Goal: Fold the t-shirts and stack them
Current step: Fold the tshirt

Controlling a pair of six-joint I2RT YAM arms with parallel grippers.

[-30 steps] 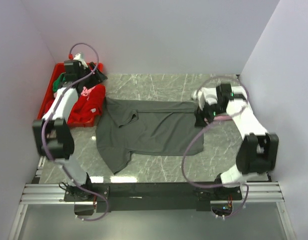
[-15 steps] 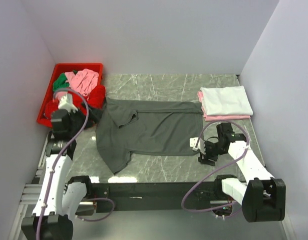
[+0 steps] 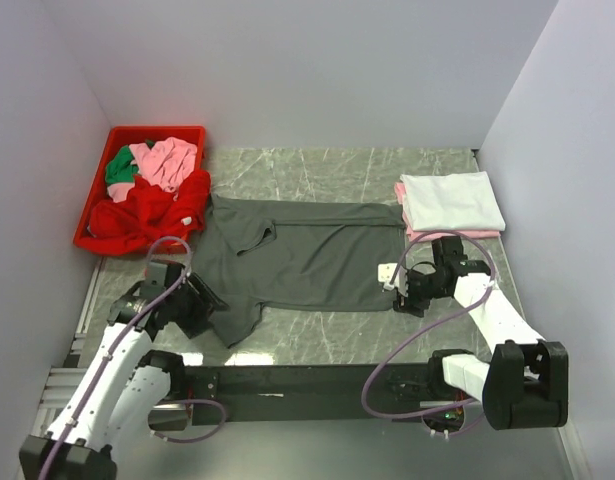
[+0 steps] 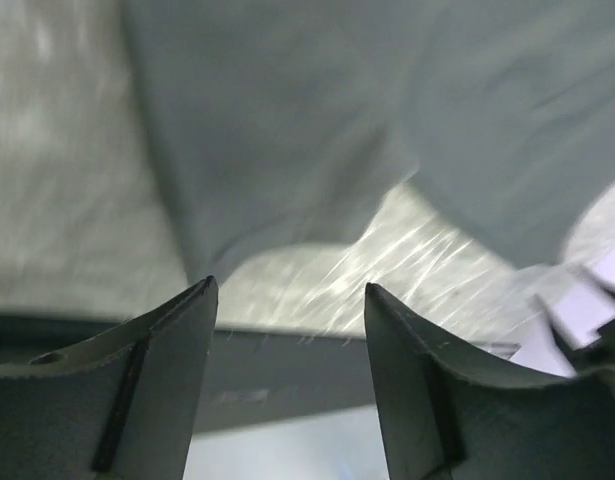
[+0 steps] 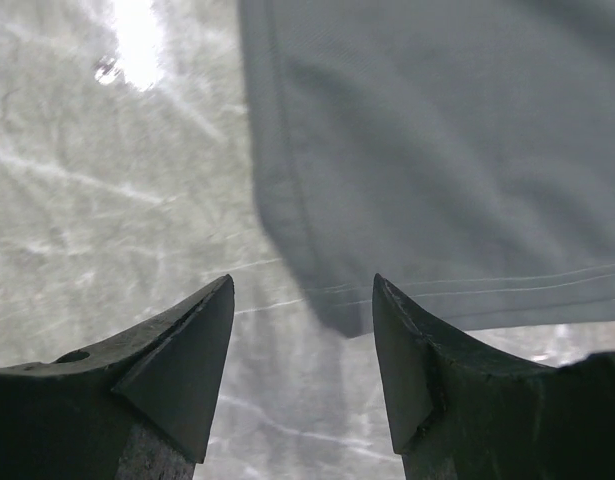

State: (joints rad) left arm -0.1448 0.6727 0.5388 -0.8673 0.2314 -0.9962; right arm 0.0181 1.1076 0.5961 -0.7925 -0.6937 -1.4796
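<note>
Spread, pinching nothing: left claw (image 4: 288,284) and right claw (image 5: 302,278), each beside a bottom corner of the grey shirt (image 3: 307,255) stretched sideways mid-frame.

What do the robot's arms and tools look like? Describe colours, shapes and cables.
The left arm and right arm have white segments, black joints and looping purple cables. The left tool and right tool each have two dark, wedge-shaped fingers.

Your top camera looks down from above and behind the arm bases (image 3: 465,372), covering the whole table (image 3: 317,165). Both wrist cameras sit low and very close, facing the table; each shares with it the near edge of the dark grey t-shirt (image 3: 307,255).
</note>
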